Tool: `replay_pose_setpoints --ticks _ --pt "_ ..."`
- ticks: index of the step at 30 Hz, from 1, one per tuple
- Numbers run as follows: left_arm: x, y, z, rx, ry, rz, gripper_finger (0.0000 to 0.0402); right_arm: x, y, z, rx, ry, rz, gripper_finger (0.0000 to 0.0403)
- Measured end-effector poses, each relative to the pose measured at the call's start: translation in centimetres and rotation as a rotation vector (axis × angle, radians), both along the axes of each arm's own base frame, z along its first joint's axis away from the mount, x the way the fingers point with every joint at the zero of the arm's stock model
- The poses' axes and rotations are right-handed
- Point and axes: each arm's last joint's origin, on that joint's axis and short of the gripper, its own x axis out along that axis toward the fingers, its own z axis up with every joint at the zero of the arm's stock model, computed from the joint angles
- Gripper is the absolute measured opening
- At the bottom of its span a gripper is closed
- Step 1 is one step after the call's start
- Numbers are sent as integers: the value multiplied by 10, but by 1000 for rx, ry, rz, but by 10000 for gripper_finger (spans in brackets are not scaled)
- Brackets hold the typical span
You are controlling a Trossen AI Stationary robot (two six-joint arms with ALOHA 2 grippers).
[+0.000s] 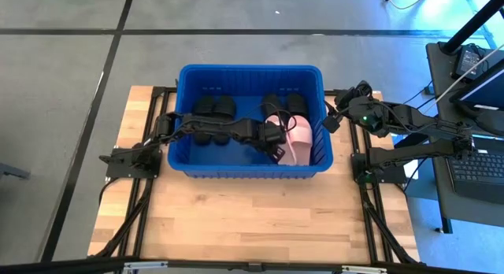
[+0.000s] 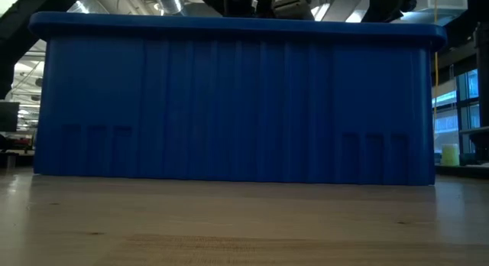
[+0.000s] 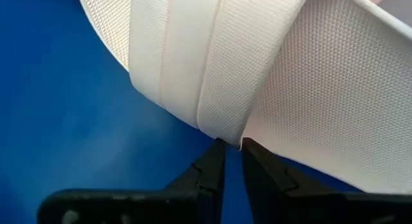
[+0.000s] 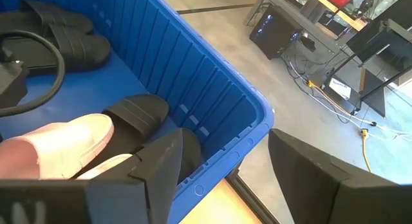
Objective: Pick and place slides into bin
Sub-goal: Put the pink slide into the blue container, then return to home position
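While the left gripper [image 3: 228,150] is reaching down inside the bin [image 1: 189,75], its fingers are sitting nearly together, pinching the edge of a white slide [image 3: 257,69]. From above, that arm is stretching across the tub from the left side and the gripper is sitting at the pale pink pair [image 1: 293,136] near the right end.

Judgement: this is looking like the last placement. All visible slides are already lying inside the tub: black slides [image 1: 214,107] toward the far left, another black pair [image 1: 283,102] toward the far right, pale ones in front of those. To finish well, I'd be opening the fingers only once the slide is resting flat on the bin floor, then lifting straight up so the strap isn't snagging and the wrist is clearing the rim. Whether the slide is fully resting now, I cannot tell.

Right gripper [image 4: 222,166] is waiting just outside the bin's right wall, jaws spread wide, holding nothing. Its wrist view is looking over the rim at a white slide and black slides within.

Surface: light wood-plank table [image 1: 236,219], bare in front of the bin. From table height the bin's ribbed blue wall is filling nearly the whole view.

Room: grey floor with dark lines beyond the table, a desk with a laptop [image 1: 480,164] at right, cables on the floor, ceiling lights and ducting behind.
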Motion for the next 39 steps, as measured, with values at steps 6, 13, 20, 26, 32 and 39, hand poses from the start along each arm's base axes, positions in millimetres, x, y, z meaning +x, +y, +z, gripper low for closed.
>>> replay_pose_setpoints --ticks 6,13,20,26,32,39 --pt "2 3 1 20 -20 -28 68 0 0 0 2 -2 -1 232" --pt "6 5 4 46 -68 -16 150 0 0 0 2 -2 -1 232" --pt "5 5 10 37 -78 -19 177 0 0 0 1 -2 -1 232" --pt "-1 5 27 40 -112 -20 178 0 0 0 1 -2 0 232" --pt "-9 3 51 43 -151 -45 178 4 0 -2 3 14 0 232" --pt "-15 2 63 46 -156 -99 178 10 -1 -6 5 42 2 232"
